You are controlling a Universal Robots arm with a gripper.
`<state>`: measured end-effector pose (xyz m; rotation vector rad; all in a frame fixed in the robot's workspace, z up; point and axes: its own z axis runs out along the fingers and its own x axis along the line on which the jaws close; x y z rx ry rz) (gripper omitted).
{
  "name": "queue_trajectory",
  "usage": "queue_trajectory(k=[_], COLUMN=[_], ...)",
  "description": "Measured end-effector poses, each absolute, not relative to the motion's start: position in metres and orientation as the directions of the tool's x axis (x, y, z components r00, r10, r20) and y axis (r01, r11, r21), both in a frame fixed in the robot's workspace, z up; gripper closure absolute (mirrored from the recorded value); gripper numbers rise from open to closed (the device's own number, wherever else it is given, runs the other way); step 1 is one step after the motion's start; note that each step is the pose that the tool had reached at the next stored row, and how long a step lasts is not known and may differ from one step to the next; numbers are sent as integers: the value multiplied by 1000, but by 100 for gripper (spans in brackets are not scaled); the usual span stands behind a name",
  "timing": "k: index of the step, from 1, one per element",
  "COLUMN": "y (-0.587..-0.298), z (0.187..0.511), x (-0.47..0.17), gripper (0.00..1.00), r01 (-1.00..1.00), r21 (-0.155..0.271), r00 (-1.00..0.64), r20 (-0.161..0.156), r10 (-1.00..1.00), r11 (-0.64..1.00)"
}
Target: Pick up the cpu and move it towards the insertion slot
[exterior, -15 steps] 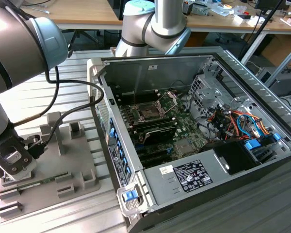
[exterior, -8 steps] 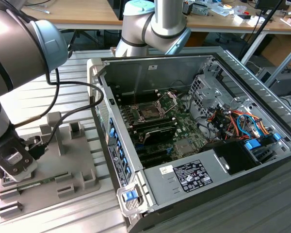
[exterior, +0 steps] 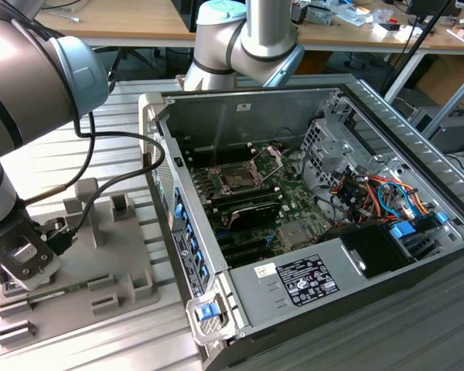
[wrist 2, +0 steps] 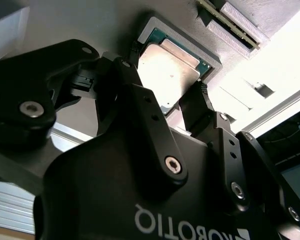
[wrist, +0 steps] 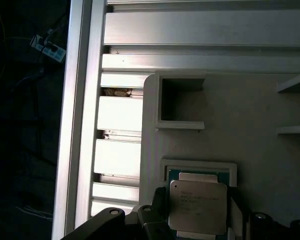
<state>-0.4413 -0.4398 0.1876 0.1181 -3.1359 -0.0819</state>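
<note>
Gripper (wrist 2: pixel 167 71) astride cpu (wrist 2: pixel 171 65), grey tray (wrist: pixel 240 145) beneath, print unreadable

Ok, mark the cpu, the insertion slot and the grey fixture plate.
cpu (wrist: pixel 197 207): first wrist view, middle of its silver top.
insertion slot (exterior: pixel 238 176): exterior view, dark centre of the socket.
grey fixture plate (exterior: pixel 127 251): exterior view, a bare flat part of its surface.

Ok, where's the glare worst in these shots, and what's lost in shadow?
In the second wrist view glare washes the cpu out to near white; in the first wrist view the cpu is evenly lit, but the strip past the aluminium rail is almost black.
</note>
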Motion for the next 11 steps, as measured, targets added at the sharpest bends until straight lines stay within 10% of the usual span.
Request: queue_trajectory(k=[11], y=[-440], z=[187], x=[-441], gripper=[45], r01=[-75], r21=[52], r00=[-997], r20=[0], r10=[-75], r11=[996])
